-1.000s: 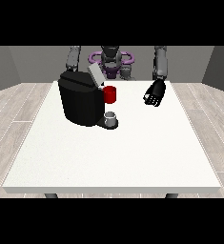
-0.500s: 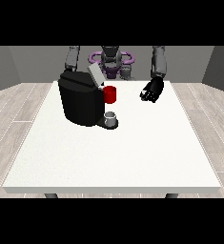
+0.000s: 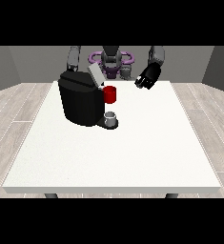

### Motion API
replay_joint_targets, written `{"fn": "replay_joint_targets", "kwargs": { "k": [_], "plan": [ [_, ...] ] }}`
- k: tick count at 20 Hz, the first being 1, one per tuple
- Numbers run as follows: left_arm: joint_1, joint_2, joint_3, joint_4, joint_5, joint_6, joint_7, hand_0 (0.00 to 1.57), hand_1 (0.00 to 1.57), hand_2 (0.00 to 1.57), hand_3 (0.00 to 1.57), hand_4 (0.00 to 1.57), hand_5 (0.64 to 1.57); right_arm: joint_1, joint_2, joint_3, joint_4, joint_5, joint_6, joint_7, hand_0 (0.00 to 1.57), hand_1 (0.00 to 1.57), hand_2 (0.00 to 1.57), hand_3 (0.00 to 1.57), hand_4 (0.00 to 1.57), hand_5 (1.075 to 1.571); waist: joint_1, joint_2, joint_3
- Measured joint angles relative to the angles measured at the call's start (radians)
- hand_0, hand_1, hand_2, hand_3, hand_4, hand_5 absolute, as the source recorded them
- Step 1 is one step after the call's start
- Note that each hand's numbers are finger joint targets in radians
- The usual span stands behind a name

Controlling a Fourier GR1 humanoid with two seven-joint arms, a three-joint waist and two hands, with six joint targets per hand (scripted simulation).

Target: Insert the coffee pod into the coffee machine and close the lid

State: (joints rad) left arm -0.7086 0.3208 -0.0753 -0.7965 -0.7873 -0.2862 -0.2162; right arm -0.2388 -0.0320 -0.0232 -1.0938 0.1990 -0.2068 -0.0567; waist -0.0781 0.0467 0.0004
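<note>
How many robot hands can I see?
1. A black robot hand hangs at the view's right, over the large white table's far edge. The other may be hidden behind the black coffee machine.

Matt white worktop [image 3: 132, 152], faintly speckled; smooth black plastic-looking coffee machine [image 3: 80, 102] with pale grey lid [image 3: 95, 75]; glossy red thing at the machine [image 3: 110, 94]; wood-plank floor [image 3: 13, 109].

A single camera stands across the counter [image 3: 132, 157] from the robot [image 3: 111, 59], raised, looking down and facing it. It sits well back: the whole counter shows, the robot small behind it.
</note>
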Motion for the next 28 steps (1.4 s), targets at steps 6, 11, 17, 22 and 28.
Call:
{"fn": "replay_joint_targets", "kwargs": {
  "k": [6,11,17,22,28],
  "plan": [
    [-0.08,0.0,0.029,-0.013,0.01,-0.071,0.045,1.4,1.4,1.4,1.34,0.6,1.571,-0.013,0.011,0.027,-0.026,0.009,0.012,0.019,0.0,0.0,0.0,0.0,0.0,1.571,-0.04,-0.014,0.0],
    [-0.168,-0.006,0.072,-0.013,0.029,-0.1,0.092,0.98,0.98,1.2,1.37,0.51,1.571,-0.03,0.019,0.036,-0.061,-0.006,0.035,0.026,0.0,0.0,0.0,0.0,0.0,1.571,-0.084,0.002,-0.0001],
    [-0.298,0.018,0.152,0.008,0.078,-0.159,0.162,1.27,1.27,1.3,1.27,0.49,1.571,-0.061,0.016,0.041,-0.09,-0.008,0.036,0.008,0.0,0.0,0.0,0.0,0.0,1.571,-0.125,0.034,-0.0001],
    [-0.372,0.059,0.183,0.034,0.076,-0.153,0.174,1.2,1.2,1.27,1.26,0.49,1.571,-0.095,0.005,0.04,-0.143,-0.015,0.048,0.026,0.0,0.0,0.0,0.0,0.0,1.571,-0.181,0.085,-0.0002],
    [-0.441,0.106,0.203,0.068,0.067,-0.153,0.175,1.27,1.27,1.3,1.26,0.47,1.571,-0.142,-0.012,0.025,-0.185,-0.014,0.045,0.048,0.0,0.0,0.0,0.0,0.18,1.571,-0.214,0.148,-0.0003]
  ]
}}
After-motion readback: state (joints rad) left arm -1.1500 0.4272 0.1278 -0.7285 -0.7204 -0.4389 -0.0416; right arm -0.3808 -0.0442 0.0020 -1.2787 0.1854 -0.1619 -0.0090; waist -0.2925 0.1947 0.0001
